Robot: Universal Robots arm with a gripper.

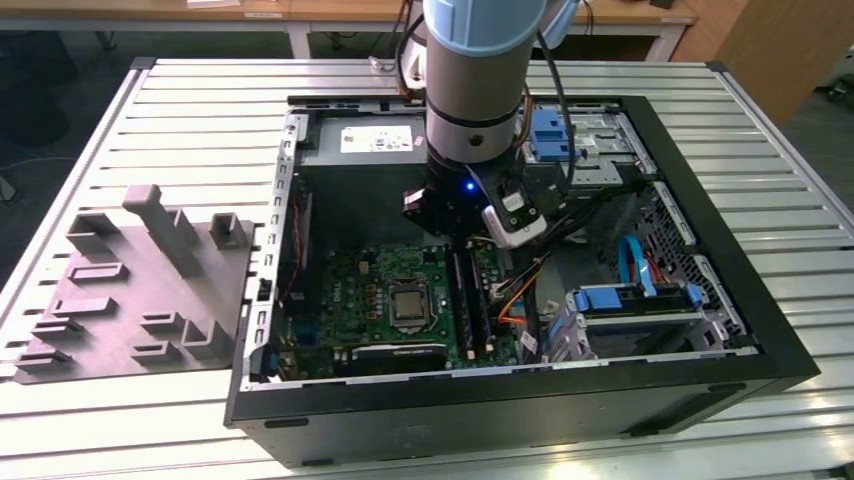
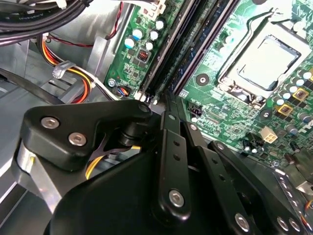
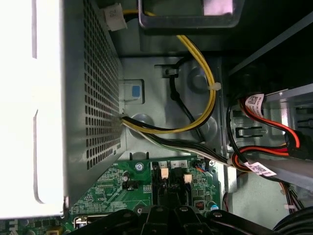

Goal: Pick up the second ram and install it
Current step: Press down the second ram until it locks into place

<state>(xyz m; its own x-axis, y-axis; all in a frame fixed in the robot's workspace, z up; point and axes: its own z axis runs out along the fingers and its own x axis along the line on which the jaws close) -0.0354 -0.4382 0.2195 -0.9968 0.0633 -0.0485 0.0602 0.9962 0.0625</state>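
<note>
My gripper hangs inside the open computer case, directly over the far end of the long black memory slots. In the second wrist view its black fingers lie close together and come down to a narrow tip at the end of the slots. A thin dark board, which looks like the second ram, lies along one slot, running away from the fingertips. Whether the tip touches it is hidden. The first wrist view has the gripper above the slot ends.
The green motherboard carries a filled processor socket beside the slots. Yellow and black cables and red cables hang near the arm. A blue-handled drive cage stands at the exterior view's right, a grey fixture block outside the case.
</note>
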